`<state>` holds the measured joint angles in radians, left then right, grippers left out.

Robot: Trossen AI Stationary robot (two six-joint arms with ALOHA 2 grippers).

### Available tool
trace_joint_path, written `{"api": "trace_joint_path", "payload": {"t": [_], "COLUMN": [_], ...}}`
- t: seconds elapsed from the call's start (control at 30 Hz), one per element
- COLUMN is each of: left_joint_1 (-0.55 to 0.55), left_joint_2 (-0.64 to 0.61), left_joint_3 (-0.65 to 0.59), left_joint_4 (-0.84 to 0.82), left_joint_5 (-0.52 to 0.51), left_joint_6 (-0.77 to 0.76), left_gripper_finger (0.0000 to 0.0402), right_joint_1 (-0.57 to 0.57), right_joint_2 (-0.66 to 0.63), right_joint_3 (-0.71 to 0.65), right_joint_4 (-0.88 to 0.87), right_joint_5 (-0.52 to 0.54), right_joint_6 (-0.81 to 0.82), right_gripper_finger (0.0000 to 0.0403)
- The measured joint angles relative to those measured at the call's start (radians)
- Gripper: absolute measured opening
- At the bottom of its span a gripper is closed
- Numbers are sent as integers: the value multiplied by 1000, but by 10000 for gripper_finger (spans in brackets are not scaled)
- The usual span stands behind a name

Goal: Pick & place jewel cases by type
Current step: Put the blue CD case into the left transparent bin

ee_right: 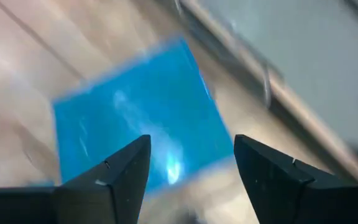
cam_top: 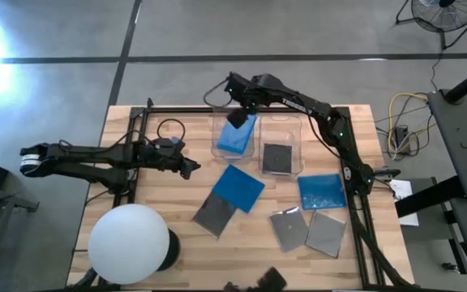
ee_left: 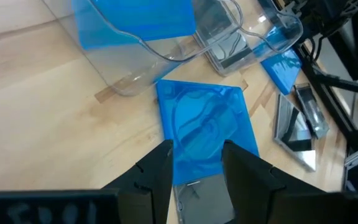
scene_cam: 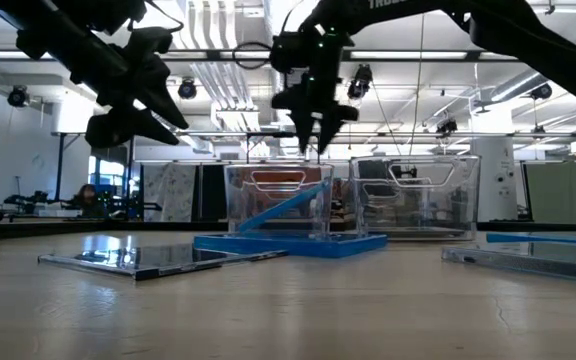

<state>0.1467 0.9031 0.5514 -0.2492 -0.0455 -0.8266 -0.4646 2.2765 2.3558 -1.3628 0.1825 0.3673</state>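
My right gripper [cam_top: 237,116], fingers spread and empty, hangs above the left bin [cam_top: 217,148] at upper centre, where a blue jewel case [cam_top: 237,138] leans tilted against the wall, sorted apart from the grey case [cam_top: 277,157] alongside

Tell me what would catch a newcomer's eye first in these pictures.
Probably the bright blue square plastic jewel case leaning tilted inside the left clear plastic bin, with the right gripper open just above it. Next, the second blue jewel case lying flat mid-table, overlapping a grey case, with the left gripper open beside it. The other clear bin holds one dark case.
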Motion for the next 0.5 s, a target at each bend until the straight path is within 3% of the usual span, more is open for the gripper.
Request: {"api": "trace_joint_path", "payload": {"t": [0.13,0.5], "left_joint_1": [0,1], "left_joint_2": [0,0], "left_joint_3": [0,0], "left_joint_4": [-1,-7], "left_joint_5": [5,7], "left_joint_6": [38,67], "left_gripper_finger": [117,117], "right_joint_1": [0,5], "right_joint_2": [11,73], "right_joint_3": [-3,-6], "right_joint_4": [-106,-11], "right_joint_5": [-1,0], "right_joint_6": [68,49], "right_gripper_finger": [219,219]}}
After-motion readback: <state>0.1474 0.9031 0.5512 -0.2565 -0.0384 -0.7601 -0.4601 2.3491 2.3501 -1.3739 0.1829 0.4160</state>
